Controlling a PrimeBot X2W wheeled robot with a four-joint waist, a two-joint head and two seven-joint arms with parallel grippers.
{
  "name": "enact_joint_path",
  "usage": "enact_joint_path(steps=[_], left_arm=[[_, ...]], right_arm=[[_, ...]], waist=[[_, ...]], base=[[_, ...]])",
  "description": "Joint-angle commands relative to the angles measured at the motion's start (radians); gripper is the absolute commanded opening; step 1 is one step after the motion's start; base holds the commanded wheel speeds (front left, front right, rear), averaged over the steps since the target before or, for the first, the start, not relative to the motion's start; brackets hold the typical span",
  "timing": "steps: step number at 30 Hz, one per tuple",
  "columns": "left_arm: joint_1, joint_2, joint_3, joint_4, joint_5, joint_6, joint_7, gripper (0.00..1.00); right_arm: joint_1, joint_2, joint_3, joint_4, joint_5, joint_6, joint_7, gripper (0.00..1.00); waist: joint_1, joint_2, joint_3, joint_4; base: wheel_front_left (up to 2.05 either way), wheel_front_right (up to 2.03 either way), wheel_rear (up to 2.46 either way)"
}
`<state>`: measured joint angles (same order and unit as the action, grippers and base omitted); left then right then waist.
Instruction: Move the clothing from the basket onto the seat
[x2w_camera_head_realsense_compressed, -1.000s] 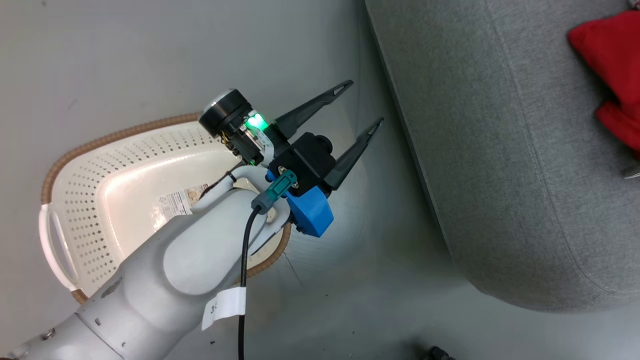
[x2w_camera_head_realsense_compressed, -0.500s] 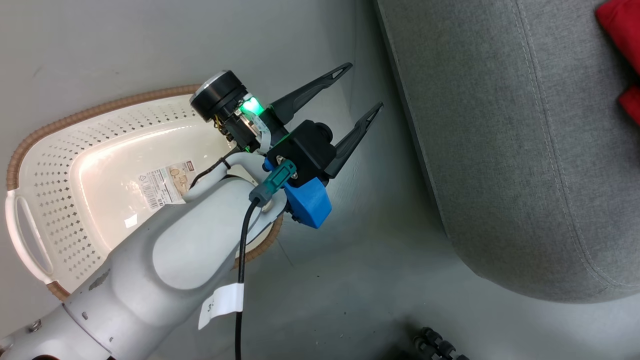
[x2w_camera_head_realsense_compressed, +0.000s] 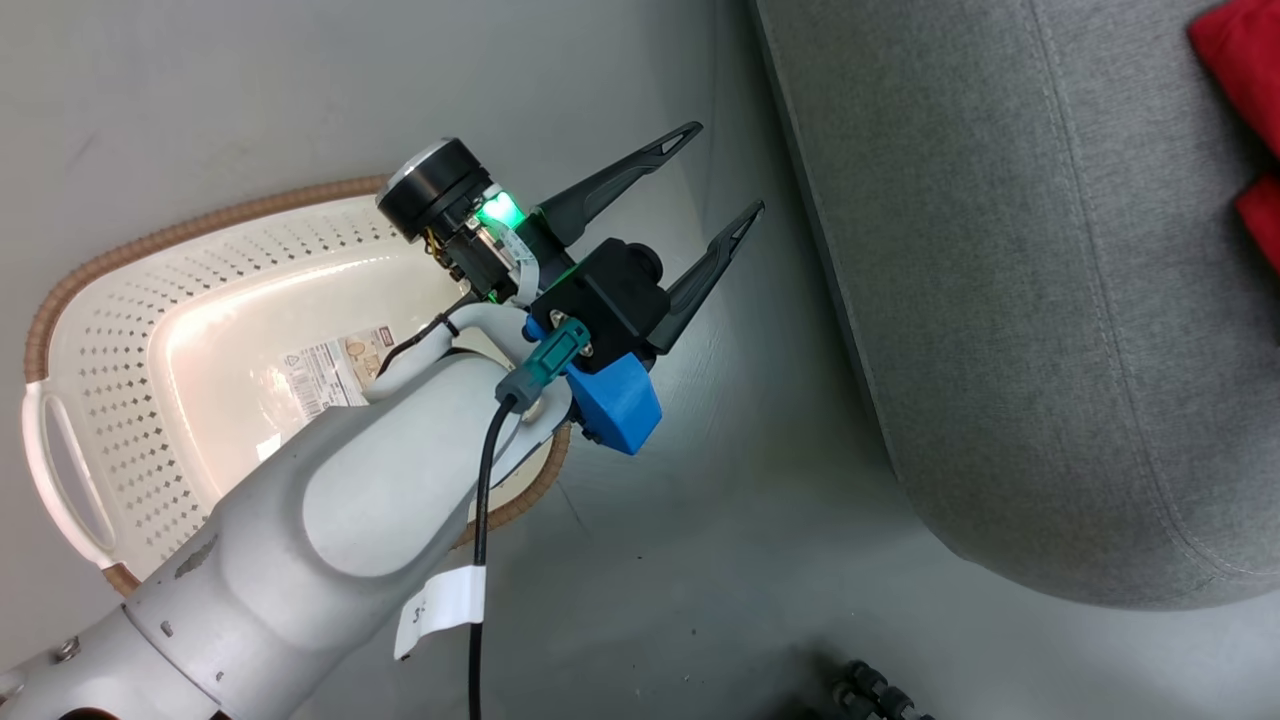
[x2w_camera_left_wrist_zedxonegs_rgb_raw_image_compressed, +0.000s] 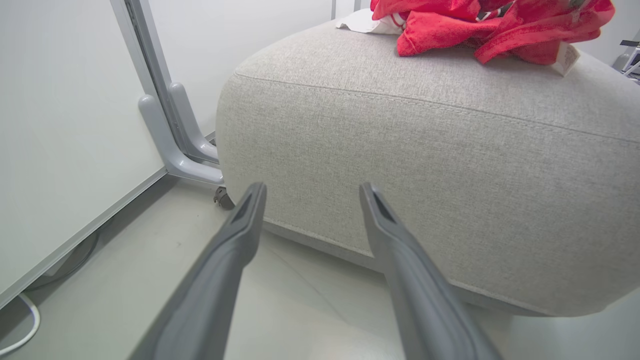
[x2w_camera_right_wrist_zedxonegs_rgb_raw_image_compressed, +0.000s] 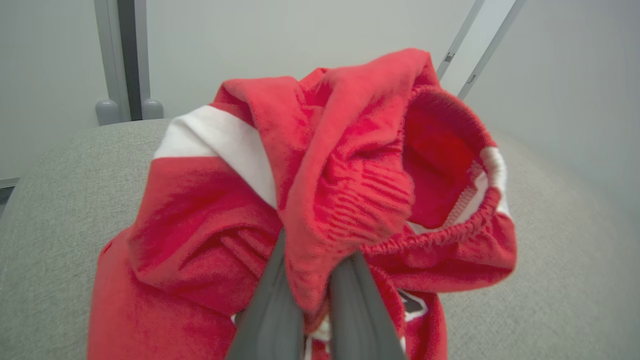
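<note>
Moved: head camera has turned a little since a second ago, so basket (x2w_camera_head_realsense_compressed: 110, 400) and seat (x2w_camera_head_realsense_compressed: 1000, 300) sit shifted in its view; the left gripper (x2w_camera_head_realsense_compressed: 728, 167) keeps the same spread.
Seat (x2w_camera_left_wrist_zedxonegs_rgb_raw_image_compressed: 400, 150): grey cushion on the floor (x2w_camera_head_realsense_compressed: 700, 550), its rounded side facing the left gripper (x2w_camera_left_wrist_zedxonegs_rgb_raw_image_compressed: 311, 187).
Basket: on the floor beside the seat, partly under the left forearm; its bottom label (x2w_camera_head_realsense_compressed: 330, 375) shows.
Clothing (x2w_camera_left_wrist_zedxonegs_rgb_raw_image_compressed: 450, 25): red heap on the seat's top, back from the edge nearest the left gripper.
Left gripper: fingers spread wide, gripping nothing, over the floor between basket and seat; clothing (x2w_camera_head_realsense_compressed: 1250, 60) well apart, beyond its tips.
Right gripper (x2w_camera_right_wrist_zedxonegs_rgb_raw_image_compressed: 316, 270): fingers pinched on a red fold of clothing (x2w_camera_right_wrist_zedxonegs_rgb_raw_image_compressed: 210, 215); the rest drapes onto the seat (x2w_camera_right_wrist_zedxonegs_rgb_raw_image_compressed: 60, 190).
</note>
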<state>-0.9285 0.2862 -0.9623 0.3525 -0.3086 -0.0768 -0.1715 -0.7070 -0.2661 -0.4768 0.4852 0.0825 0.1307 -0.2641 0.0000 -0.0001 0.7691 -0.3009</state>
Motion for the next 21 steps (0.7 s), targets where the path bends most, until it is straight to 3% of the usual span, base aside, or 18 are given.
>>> enact_joint_path(steps=[1,13,21], left_arm=[[0.001,0.003,-0.002,0.005,-0.008,0.004,-0.010,1.00],[0.092,-0.034,0.008,0.070,-0.059,0.020,-0.076,1.00],[0.196,-0.048,0.102,0.073,-0.110,0.061,-0.095,1.00]], right_arm=[[0.029,0.007,0.001,-0.003,0.003,0.000,-0.001,1.00],[0.241,0.043,0.074,-0.182,-0.046,0.000,-0.001,1.00],[0.343,0.041,0.169,-0.319,-0.050,0.000,-0.001,1.00]], waist=[[0.0000,0.0001,-0.016,-0.003],[0.0000,0.0001,-0.214,-0.009],[0.0000,0.0001,-0.359,0.034]], base=[[0.00,0.00,0.00],[0.00,0.00,0.00],[0.00,0.00,0.00]])
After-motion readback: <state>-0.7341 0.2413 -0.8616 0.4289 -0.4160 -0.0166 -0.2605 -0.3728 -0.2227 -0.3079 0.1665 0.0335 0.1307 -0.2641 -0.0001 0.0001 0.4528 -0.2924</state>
